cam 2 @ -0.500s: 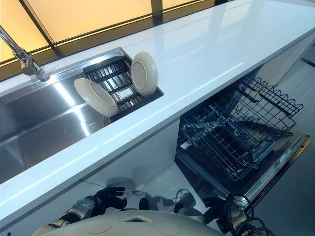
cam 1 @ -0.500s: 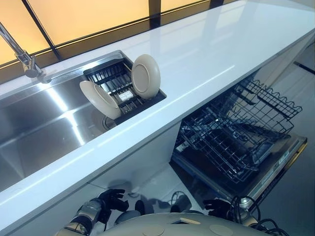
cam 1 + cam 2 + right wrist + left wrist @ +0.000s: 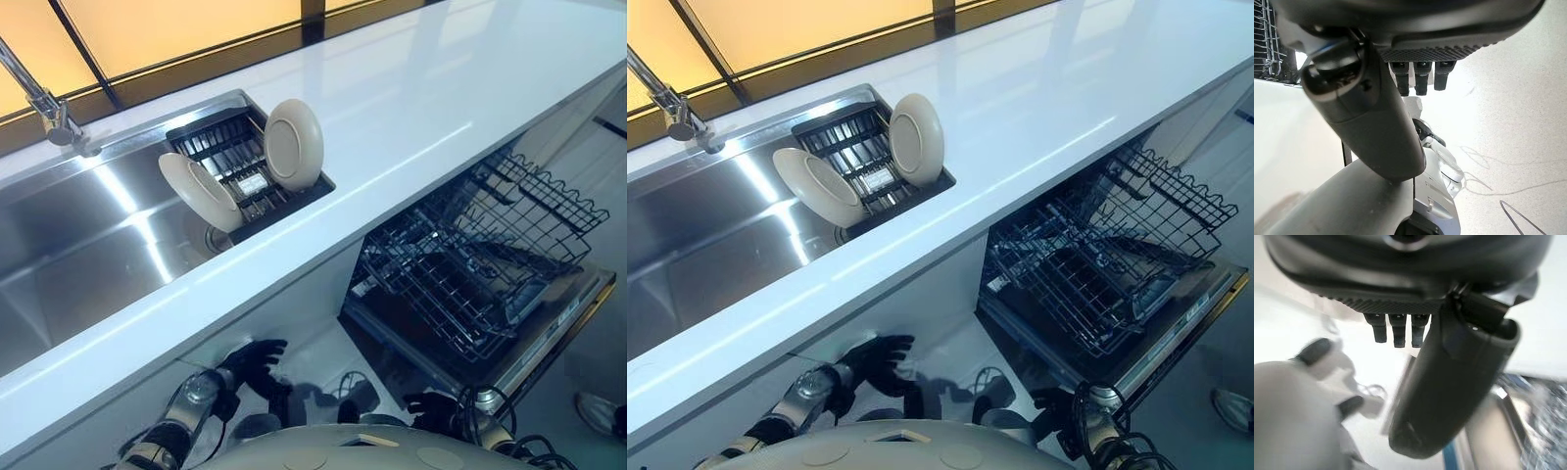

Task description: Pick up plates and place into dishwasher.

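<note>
Two beige plates stand on edge in a black drying rack (image 3: 223, 147) set in the sink: one plate (image 3: 201, 196) leans at the rack's near left, the other plate (image 3: 294, 144) stands at its right end. Right of them, below the counter, the dishwasher is open with its wire rack (image 3: 470, 264) pulled out and nothing in it. My left hand (image 3: 253, 362) hangs low in front of the cabinet under the counter, fingers spread and holding nothing. My right hand (image 3: 431, 409) hangs low near the dishwasher door (image 3: 558, 328), fingers relaxed, also holding nothing.
A long white counter (image 3: 411, 108) runs across the view, with a steel sink (image 3: 88, 245) and a faucet (image 3: 44, 103) at its left. The lowered dishwasher door juts out into the floor space. A person's shoe (image 3: 600, 413) shows on the floor at far right.
My left hand has risen and reached forward toward the cabinet front, its fingers still spread. The right hand has stayed put. A shoe has come into view at far right.
</note>
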Robot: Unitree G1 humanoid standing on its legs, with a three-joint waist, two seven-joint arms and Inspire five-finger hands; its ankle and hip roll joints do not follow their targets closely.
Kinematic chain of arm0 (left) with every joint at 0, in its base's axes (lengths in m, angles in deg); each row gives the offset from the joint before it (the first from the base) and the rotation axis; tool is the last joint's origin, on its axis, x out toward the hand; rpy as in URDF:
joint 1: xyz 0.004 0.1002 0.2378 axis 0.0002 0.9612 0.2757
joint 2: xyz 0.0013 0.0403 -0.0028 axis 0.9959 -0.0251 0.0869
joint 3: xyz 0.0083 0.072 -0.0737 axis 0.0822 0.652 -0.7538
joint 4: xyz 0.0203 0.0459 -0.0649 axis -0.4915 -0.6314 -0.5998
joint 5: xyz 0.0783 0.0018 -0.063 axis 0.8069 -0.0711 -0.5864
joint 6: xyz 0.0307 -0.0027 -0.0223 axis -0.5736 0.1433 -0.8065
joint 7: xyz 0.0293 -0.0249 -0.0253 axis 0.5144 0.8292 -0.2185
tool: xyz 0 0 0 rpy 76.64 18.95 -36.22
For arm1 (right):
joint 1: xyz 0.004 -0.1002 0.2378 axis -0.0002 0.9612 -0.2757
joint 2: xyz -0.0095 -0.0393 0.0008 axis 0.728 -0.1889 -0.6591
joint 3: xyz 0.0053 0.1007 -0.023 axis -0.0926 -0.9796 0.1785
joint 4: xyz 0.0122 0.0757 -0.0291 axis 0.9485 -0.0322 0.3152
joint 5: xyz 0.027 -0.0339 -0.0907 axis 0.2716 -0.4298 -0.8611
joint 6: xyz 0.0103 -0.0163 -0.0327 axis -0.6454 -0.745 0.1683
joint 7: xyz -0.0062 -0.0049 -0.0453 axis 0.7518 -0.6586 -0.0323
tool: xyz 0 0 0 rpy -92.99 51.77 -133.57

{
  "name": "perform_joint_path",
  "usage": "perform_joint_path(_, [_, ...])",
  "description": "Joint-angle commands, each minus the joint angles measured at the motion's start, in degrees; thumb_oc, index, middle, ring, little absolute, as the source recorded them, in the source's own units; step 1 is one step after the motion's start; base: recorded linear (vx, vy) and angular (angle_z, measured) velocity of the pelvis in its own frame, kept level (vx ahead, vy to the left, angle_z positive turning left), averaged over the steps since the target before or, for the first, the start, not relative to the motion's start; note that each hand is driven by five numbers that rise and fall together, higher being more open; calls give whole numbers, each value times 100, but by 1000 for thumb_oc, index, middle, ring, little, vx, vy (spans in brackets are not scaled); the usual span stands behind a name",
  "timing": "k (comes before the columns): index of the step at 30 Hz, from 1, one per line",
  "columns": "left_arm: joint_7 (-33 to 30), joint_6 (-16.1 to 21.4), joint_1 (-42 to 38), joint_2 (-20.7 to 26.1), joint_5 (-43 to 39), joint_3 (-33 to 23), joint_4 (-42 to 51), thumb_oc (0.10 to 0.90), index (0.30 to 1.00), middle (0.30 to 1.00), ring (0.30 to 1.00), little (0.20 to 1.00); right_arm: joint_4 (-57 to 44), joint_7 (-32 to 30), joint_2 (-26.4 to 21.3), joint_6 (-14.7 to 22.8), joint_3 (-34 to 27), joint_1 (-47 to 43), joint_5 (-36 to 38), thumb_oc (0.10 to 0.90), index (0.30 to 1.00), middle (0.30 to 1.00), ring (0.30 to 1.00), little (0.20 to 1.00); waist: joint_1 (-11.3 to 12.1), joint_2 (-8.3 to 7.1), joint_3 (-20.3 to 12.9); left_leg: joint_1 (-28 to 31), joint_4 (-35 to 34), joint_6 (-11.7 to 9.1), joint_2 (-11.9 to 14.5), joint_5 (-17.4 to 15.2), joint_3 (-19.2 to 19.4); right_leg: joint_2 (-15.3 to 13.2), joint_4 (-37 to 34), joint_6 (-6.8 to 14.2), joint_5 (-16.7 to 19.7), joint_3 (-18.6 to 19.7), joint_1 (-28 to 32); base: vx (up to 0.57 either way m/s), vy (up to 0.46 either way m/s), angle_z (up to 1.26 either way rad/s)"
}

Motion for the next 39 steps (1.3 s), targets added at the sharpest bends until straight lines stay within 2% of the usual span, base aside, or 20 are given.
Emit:
perform_joint_path(1, [603,672,-699,321,-313,242,1310,800,900,900,900,900,-412,208,56,40,314,-294,160,800,900,900,900,900,-26,94,-51,83,103,202,-398,-719,225,-44,706,541,-276,28,-485,-49,21,-3])
perform_joint_path(3, [979,499,-814,453,-579,335,1997,800,900,900,900,900,-451,202,26,54,324,-273,136,800,900,900,900,900,-56,125,-25,87,95,216,-399,-716,231,-38,730,549,-276,48,-506,-41,19,-5])
perform_joint_path(5, [1467,181,-929,510,-1214,393,2699,800,900,900,900,900,-412,180,19,122,334,-252,87,800,900,900,900,900,-86,162,-8,103,75,233,-403,-715,229,-33,734,557,-271,67,-509,-25,10,-4])
perform_joint_path(11, [2306,-569,-1233,310,-2806,520,3941,800,900,900,900,900,-199,67,154,257,409,-284,92,800,900,900,900,900,-120,187,-18,185,32,263,-425,-752,180,-28,728,585,-271,106,-456,4,-11,-2])
perform_joint_path(15, [2637,-464,-1480,89,-3531,688,4607,800,900,900,900,900,-41,-1,272,309,496,-336,92,800,900,900,900,900,-162,164,-48,216,30,272,-430,-799,164,-11,676,596,-254,174,-416,15,-34,-1])
perform_joint_path(20, [2462,-685,-1781,-173,-4750,725,5298,800,900,900,900,900,135,-99,389,409,600,-354,119,800,900,900,900,900,-190,127,-56,239,30,280,-425,-839,169,10,635,590,-247,244,-383,-1,-37,-4])
perform_joint_path(24, [1973,-1111,-1925,-504,-5715,779,5757,800,900,900,900,900,215,-189,495,395,734,-370,112,800,900,900,900,900,-192,95,-48,255,30,277,-412,-860,121,36,619,555,-269,284,-343,-16,-51,1])
perform_joint_path(29, [1529,-1267,-1985,-834,-6903,855,5980,800,900,900,900,900,253,-229,547,335,866,-476,160,800,900,900,900,900,-156,76,-47,265,30,261,-380,-858,29,83,669,483,-346,285,-299,-21,-54,2])
perform_joint_path(31, [1268,-1476,-1970,-953,-7366,853,6057,800,900,900,900,900,254,-223,566,298,899,-524,151,800,900,900,900,900,-134,65,-49,281,30,251,-372,-853,-14,105,692,453,-379,280,-276,-11,-60,12])
perform_joint_path(32, [934,-1430,-1948,-1060,-7684,854,6069,800,900,900,900,900,227,-225,585,244,957,-570,105,800,900,900,900,900,-110,53,-49,288,37,244,-362,-849,-57,123,703,420,-403,276,-255,-20,-79,20])
perform_joint_path(35, [549,-1224,-1865,-1194,-8040,829,5961,800,900,900,900,900,244,-247,585,218,1008,-653,208,800,900,900,900,900,-40,15,-53,292,88,224,-346,-854,-143,149,699,367,-444,249,-183,-21,-105,13])
perform_joint_path(36, [449,-858,-1807,-1230,-7906,786,5878,800,900,900,900,900,269,-263,593,202,1008,-693,255,800,900,900,900,900,8,-9,-60,297,115,210,-333,-860,-187,158,686,342,-461,230,-140,-18,-111,17])
perform_joint_path(38, [395,-428,-1764,-1231,-7707,718,5818,800,900,900,900,900,318,-273,590,191,1000,-734,301,800,900,900,900,900,52,-25,-65,302,148,198,-319,-868,-236,166,672,313,-480,222,-100,-14,-101,18])
perform_joint_path(39, [332,117,-1732,-1194,-7379,630,5780,800,900,900,900,900,339,-285,598,157,1000,-756,329,800,900,900,900,900,96,-36,-71,304,178,186,-308,-878,-283,172,659,292,-497,206,-63,-16,-116,14])
